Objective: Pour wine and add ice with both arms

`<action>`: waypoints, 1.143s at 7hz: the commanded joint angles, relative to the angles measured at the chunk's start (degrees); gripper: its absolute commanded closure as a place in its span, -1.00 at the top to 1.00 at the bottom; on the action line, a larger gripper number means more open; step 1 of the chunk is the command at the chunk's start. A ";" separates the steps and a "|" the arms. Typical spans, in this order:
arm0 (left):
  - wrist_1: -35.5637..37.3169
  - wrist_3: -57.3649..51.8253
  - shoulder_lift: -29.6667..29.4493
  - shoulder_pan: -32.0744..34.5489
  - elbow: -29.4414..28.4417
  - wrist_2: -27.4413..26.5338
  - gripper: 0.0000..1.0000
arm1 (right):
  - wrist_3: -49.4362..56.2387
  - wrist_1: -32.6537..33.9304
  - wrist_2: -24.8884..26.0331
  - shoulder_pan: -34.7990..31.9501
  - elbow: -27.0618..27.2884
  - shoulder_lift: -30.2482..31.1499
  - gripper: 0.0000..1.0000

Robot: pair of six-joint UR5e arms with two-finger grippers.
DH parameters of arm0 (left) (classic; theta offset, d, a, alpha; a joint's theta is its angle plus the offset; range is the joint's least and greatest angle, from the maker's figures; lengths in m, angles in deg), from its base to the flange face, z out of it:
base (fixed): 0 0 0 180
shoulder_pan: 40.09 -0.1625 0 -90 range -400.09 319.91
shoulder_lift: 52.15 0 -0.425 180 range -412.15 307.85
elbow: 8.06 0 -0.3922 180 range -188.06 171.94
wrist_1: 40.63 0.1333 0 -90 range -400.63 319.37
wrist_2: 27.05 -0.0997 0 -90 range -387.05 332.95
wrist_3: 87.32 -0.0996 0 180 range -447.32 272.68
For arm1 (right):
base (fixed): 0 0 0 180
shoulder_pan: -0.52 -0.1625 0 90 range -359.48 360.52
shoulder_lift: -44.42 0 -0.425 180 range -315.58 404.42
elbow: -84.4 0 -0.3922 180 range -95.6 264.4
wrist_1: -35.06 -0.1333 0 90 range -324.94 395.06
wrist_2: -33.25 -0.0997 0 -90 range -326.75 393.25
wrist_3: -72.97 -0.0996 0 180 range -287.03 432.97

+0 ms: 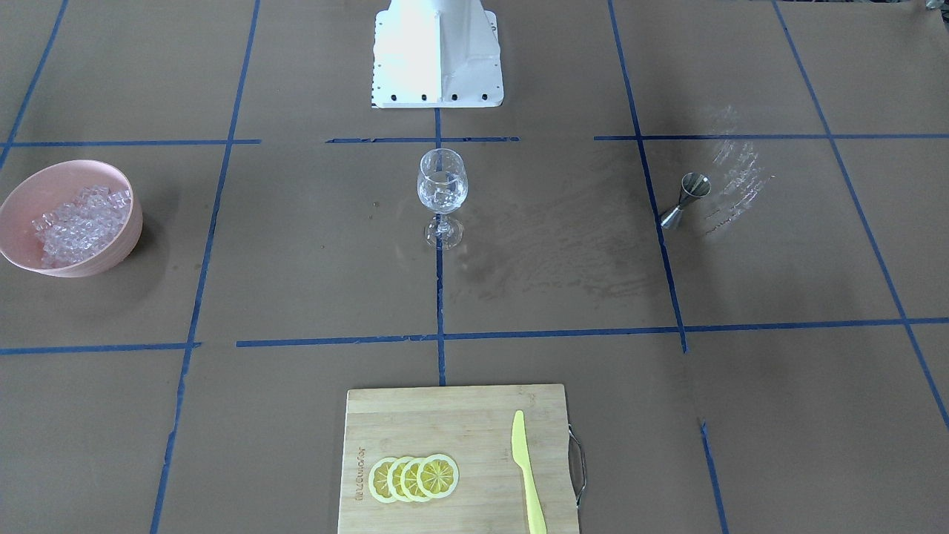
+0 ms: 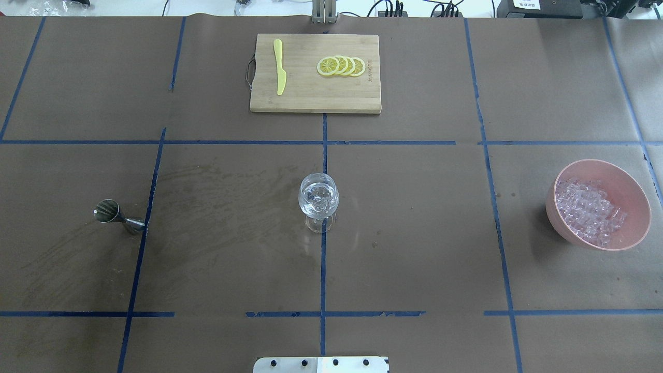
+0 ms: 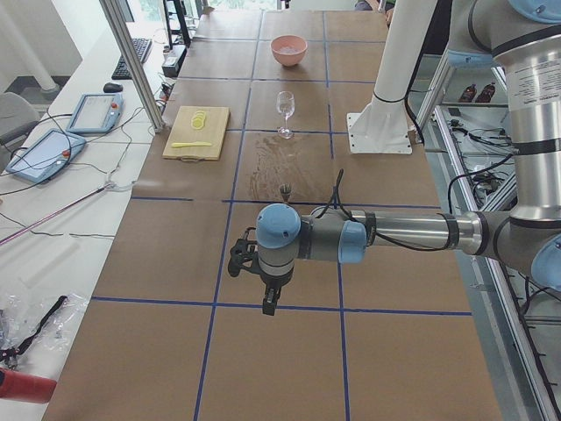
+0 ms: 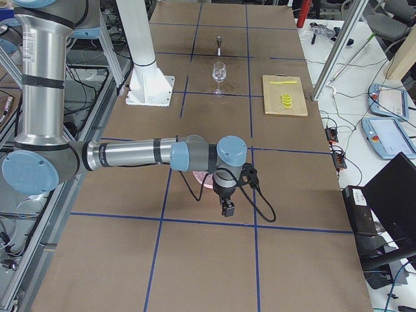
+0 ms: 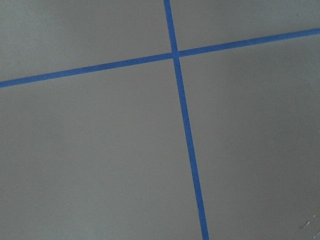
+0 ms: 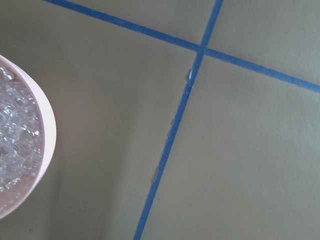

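Observation:
A clear stemmed wine glass [image 1: 442, 189] stands mid-table, also in the overhead view [image 2: 319, 199]; clear cubes seem to lie in its bowl. The ice [image 2: 590, 210] is heaped in a pink bowl [image 2: 634, 202], at the left in the front view [image 1: 81, 222] and at the right wrist view's left edge [image 6: 15, 135]. A steel jigger [image 2: 116, 216] stands on the other side. My left gripper [image 3: 270, 303] hangs over bare table, far from the glass. My right gripper [image 4: 227, 209] hangs just beyond the bowl. I cannot tell whether either is open or shut.
A wooden cutting board [image 2: 315, 98] at the table's far edge holds lemon slices [image 2: 342, 66] and a yellow knife [image 2: 279, 72]. The white base block [image 1: 437, 55] sits behind the glass. Blue tape lines cross the brown table. The left wrist view shows only table and tape.

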 commanded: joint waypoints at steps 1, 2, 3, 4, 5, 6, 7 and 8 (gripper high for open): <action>0.00 -0.83 0.02 -0.15 -0.22 0.14 1.00 | -0.48 -0.11 -0.25 -3.69 -0.58 3.08 1.00; -0.09 -0.83 -0.16 -0.07 -0.57 0.14 1.00 | -0.57 -0.11 -1.30 -5.01 -0.75 3.26 1.00; -0.27 -0.92 -0.33 0.02 -0.75 0.14 1.00 | -0.05 -0.19 -0.70 -4.93 -0.67 4.22 1.00; -0.27 -0.83 -0.25 0.28 -0.23 0.05 1.00 | 0.13 -0.11 -0.52 -4.93 -0.84 4.57 1.00; -0.44 -0.83 -0.16 0.29 -0.22 0.14 1.00 | -0.22 -0.19 -1.21 -4.93 -3.28 3.97 1.00; -0.53 -0.92 -0.24 0.29 -0.22 0.14 1.00 | -0.22 -0.54 -1.57 -4.93 -3.30 3.96 1.00; -0.44 -0.92 -0.16 0.29 -0.05 0.14 1.00 | -0.48 -0.81 -1.48 -4.85 -3.13 3.88 1.00; -0.44 -0.83 -0.16 0.29 -0.05 0.14 1.00 | -1.09 -0.81 -1.48 -4.32 -2.17 3.61 1.00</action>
